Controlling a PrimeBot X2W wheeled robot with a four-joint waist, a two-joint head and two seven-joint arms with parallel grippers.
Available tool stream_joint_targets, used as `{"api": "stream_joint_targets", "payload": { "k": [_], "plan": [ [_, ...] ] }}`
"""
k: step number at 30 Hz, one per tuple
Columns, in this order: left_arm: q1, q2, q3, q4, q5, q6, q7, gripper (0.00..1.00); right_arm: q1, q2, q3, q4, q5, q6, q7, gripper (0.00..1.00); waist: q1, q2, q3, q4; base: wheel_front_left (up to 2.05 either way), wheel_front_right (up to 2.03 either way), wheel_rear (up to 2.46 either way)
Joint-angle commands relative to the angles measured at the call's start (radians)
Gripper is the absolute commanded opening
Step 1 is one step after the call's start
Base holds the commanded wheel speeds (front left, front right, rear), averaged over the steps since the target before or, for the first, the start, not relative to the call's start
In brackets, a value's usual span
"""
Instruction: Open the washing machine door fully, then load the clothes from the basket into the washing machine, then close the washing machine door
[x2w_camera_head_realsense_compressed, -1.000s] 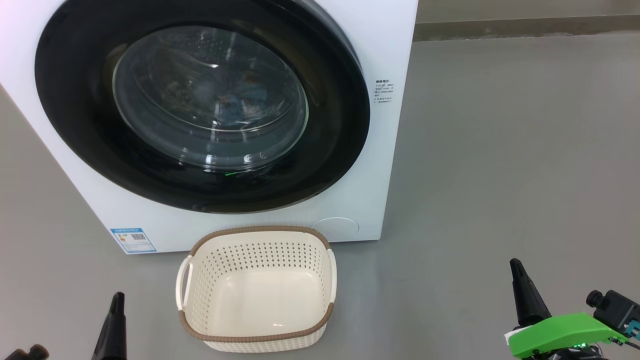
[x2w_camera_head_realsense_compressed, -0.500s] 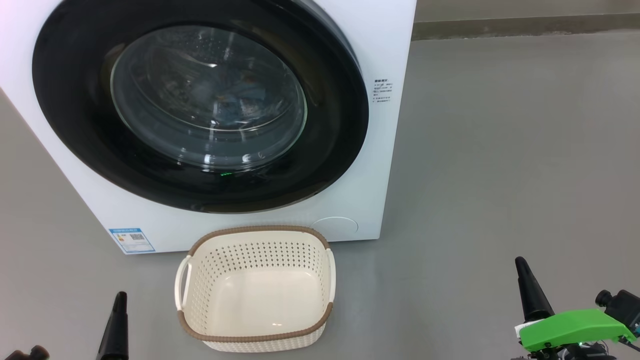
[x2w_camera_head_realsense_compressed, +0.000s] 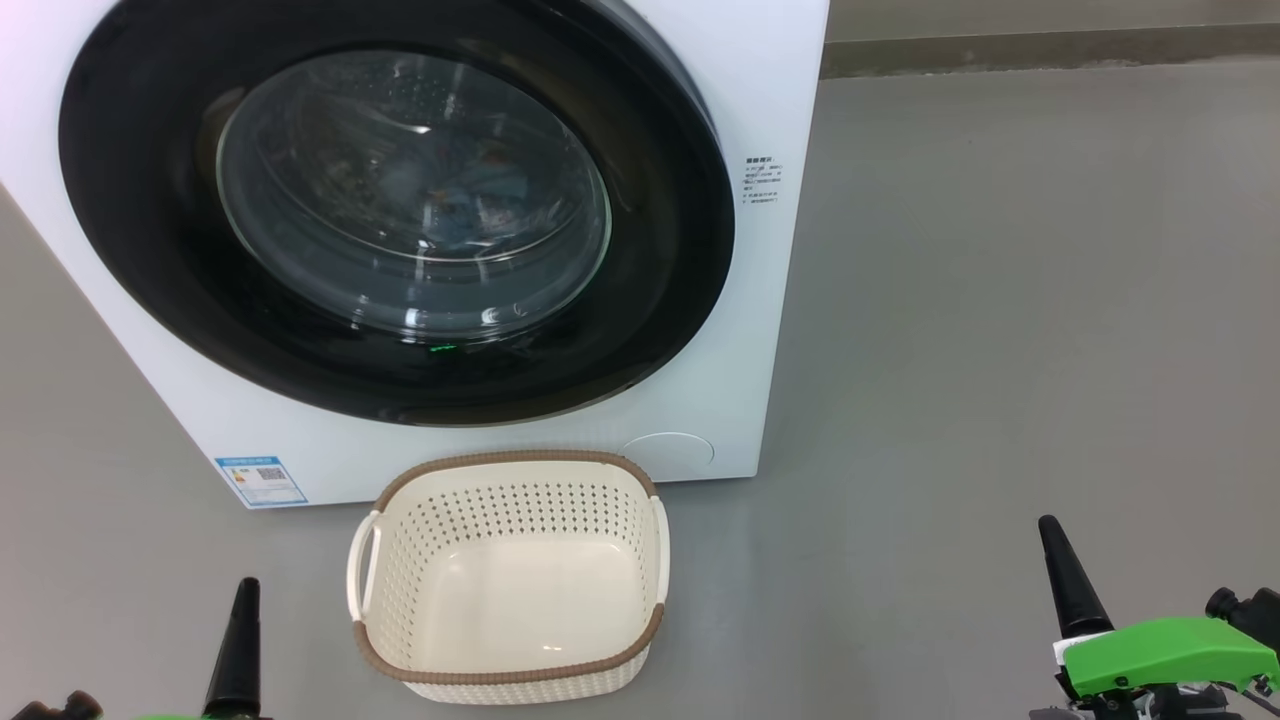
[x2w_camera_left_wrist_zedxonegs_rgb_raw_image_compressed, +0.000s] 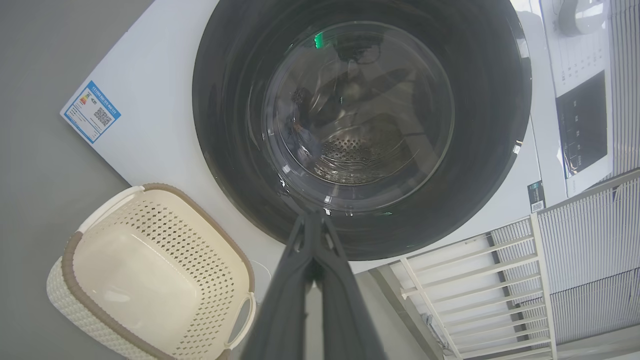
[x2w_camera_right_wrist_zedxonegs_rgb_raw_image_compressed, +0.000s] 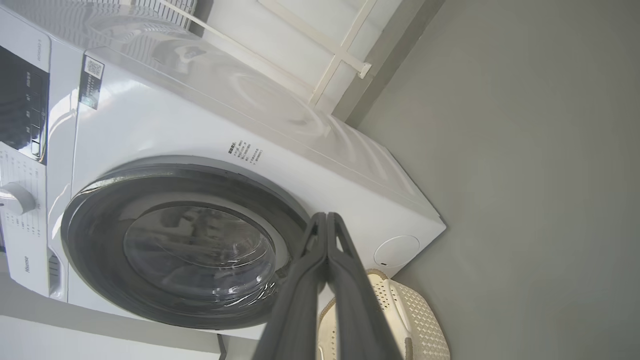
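Note:
The white washing machine (x2w_camera_head_realsense_compressed: 770, 90) stands ahead with its round black-ringed door (x2w_camera_head_realsense_compressed: 660, 300) shut flat against the front. Behind the glass a dim blue and orange patch (x2w_camera_head_realsense_compressed: 478, 196) looks like the clothes. The cream basket (x2w_camera_head_realsense_compressed: 400, 660) sits on the floor just before the machine, and nothing lies in it. My left gripper (x2w_camera_head_realsense_compressed: 246, 586) is shut at the lower left, left of the basket. My right gripper (x2w_camera_head_realsense_compressed: 1047, 524) is shut at the lower right, well off to the basket's right. The left wrist view has the shut left gripper (x2w_camera_left_wrist_zedxonegs_rgb_raw_image_compressed: 312, 216) pointing at the door (x2w_camera_left_wrist_zedxonegs_rgb_raw_image_compressed: 230, 125), beside the basket (x2w_camera_left_wrist_zedxonegs_rgb_raw_image_compressed: 75, 250). The right gripper (x2w_camera_right_wrist_zedxonegs_rgb_raw_image_compressed: 326, 216) is shut too.
Grey floor (x2w_camera_head_realsense_compressed: 1000, 300) spreads wide to the right of the machine, up to a dark skirting (x2w_camera_head_realsense_compressed: 1050, 50) at the back. A white slatted rail (x2w_camera_left_wrist_zedxonegs_rgb_raw_image_compressed: 475, 270) stands beside the machine. A blue label (x2w_camera_head_realsense_compressed: 260, 481) is stuck low on its front.
The right gripper has drifted a little right in the view. The left fingertip has risen slightly. The door and basket have stayed put.

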Motion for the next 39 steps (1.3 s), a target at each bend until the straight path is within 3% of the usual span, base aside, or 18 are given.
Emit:
{"api": "stream_joint_targets", "payload": {
  "k": [1, 39],
  "plan": [
    [-0.049, 0.008, 0.031, -0.016, -0.017, -0.002, 0.006, 0.0, -0.057, -0.013, 0.006, -0.027, 0.023, 0.001, 0.007, 0.0, 0.0, 0.0, 0.0, 0.0, 0.0, 0.0, 0.0],
    [-0.08, -0.079, 0.106, -0.006, -0.273, -0.002, 0.116, 0.0, -0.083, -0.013, -0.043, -0.03, 0.406, 0.0, 0.115, 0.0, 0.0, 0.0, 0.006, -0.009, 0.0, 0.0, 0.0]
  ]
}}
